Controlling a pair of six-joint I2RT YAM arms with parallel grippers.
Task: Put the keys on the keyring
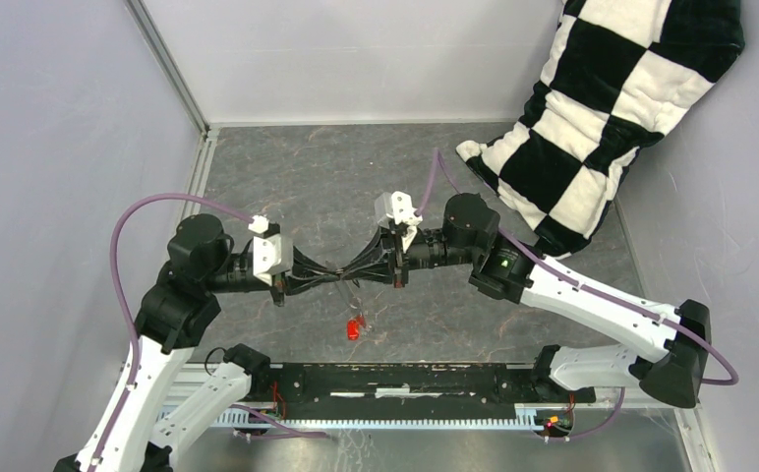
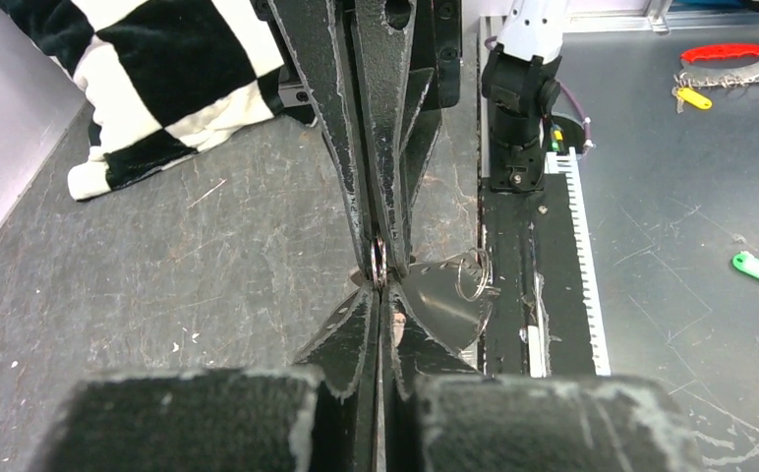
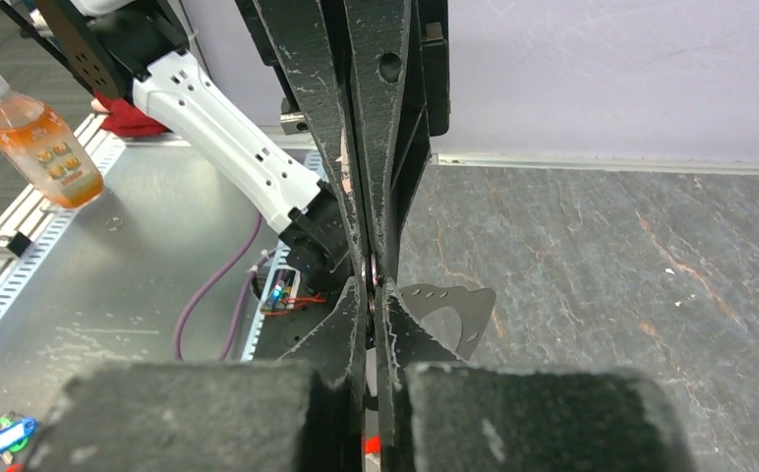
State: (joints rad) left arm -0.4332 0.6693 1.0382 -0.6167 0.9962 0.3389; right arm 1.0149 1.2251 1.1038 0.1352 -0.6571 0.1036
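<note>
You're holding both arms nose to nose over the middle of the table (image 1: pixel 287 177), and both end effectors are pressed together. Your left end effector (image 1: pixel 328 278) is reaching in from the left and your right end effector (image 1: pixel 354 275) from the right, tips touching. Between them you appear to be pinching the thin grey wire of the keyring (image 2: pixel 378 262), as far as the wrist views are showing it. That's making sense: with a grip on either side of the same spot, you're bracing the ring so a gap can be worked open for a key.

The red key (image 1: pixel 354 328) is sitting right below the meeting point. Whether it's dangling off the ring or lying on the table, I can't tell. A grey metal tag (image 2: pixel 442 303) with a small split ring (image 2: pixel 475 272) is hanging just beside the tips.

I'm judging the threading not yet finished. The next move is letting go with your left gripper while the right keeps hold, since the wire could slip out of such narrow tips.
</note>
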